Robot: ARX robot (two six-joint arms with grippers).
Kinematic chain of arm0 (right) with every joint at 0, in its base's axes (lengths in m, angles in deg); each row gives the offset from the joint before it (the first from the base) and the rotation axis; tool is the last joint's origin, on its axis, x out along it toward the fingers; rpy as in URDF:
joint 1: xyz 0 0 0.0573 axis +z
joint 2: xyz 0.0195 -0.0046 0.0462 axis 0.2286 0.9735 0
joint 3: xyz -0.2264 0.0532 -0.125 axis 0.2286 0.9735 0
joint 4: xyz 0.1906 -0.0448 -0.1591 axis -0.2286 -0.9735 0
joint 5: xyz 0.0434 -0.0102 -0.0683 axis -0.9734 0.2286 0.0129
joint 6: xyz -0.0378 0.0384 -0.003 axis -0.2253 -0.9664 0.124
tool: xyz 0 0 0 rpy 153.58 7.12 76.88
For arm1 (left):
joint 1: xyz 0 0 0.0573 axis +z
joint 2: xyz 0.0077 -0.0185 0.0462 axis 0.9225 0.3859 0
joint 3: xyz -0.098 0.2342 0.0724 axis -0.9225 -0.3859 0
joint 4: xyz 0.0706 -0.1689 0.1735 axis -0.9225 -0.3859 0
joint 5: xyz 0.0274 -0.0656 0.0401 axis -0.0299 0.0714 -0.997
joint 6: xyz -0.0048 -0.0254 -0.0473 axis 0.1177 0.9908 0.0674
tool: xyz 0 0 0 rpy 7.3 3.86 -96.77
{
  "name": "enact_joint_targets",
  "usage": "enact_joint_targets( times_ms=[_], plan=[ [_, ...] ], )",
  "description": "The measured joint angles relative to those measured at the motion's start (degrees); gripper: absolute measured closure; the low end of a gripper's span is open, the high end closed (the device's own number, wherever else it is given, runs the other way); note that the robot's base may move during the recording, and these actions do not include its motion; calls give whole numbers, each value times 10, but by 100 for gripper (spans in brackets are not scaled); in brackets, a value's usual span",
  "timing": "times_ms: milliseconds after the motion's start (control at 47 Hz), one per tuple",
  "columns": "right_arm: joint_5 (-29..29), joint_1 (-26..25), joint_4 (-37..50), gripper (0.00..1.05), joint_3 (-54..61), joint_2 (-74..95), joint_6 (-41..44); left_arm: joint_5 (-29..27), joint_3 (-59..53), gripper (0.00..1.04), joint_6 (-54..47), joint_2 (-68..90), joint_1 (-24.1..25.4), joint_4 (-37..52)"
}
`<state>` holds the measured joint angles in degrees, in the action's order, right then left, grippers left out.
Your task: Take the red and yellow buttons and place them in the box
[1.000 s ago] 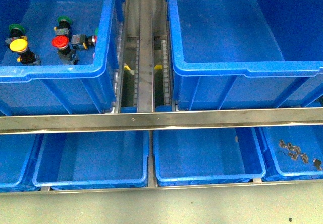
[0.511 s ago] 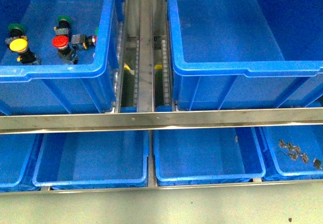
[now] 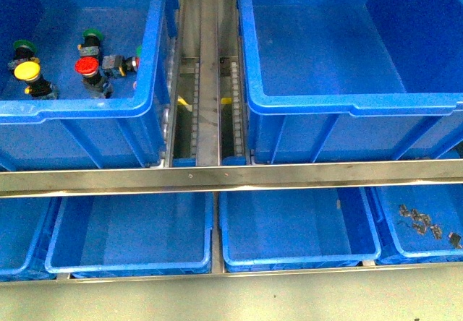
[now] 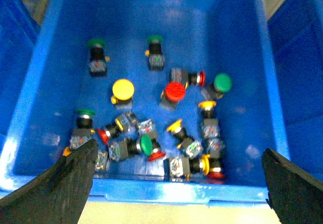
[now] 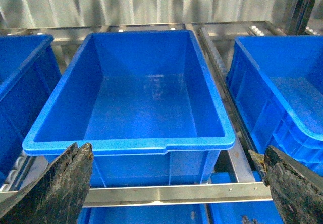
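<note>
Reads as a factory parts store or picking station. Told by rows of bright-blue plastic crates [image 3: 347, 105] on a two-tier steel flow rack, with roller tracks [image 3: 193, 111] and a steel crossbar [image 3: 217, 177] between tiers. Also by industrial push-button switches [image 4: 174, 92] heaped loose in one crate, small metal parts [image 3: 419, 220] in a lower tray [image 3: 423, 256], a corrugated sheet-metal wall [image 5: 141, 2] behind, and bare greenish floor [image 3: 217, 299] below.

Your left wrist camera faces straight down into the button crate [image 4: 242, 57], close above; the right wrist looks obliquely into the box [image 5: 126, 144] across its near rim — your steep front view shares both.
</note>
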<state>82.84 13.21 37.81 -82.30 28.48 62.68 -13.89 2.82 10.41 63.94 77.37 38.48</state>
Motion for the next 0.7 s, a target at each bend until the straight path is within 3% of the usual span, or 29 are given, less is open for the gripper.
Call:
enact_joint_targets(
  times_ms=[191, 702],
  plan=[
    [0, 0, 0, 6, 0, 0, 0, 20, 141, 8, -116, 226, -11, -32],
    [0, 0, 0, 6, 0, 0, 0, 7, 392, 8, -198, 468, -45, -85]
  ],
)
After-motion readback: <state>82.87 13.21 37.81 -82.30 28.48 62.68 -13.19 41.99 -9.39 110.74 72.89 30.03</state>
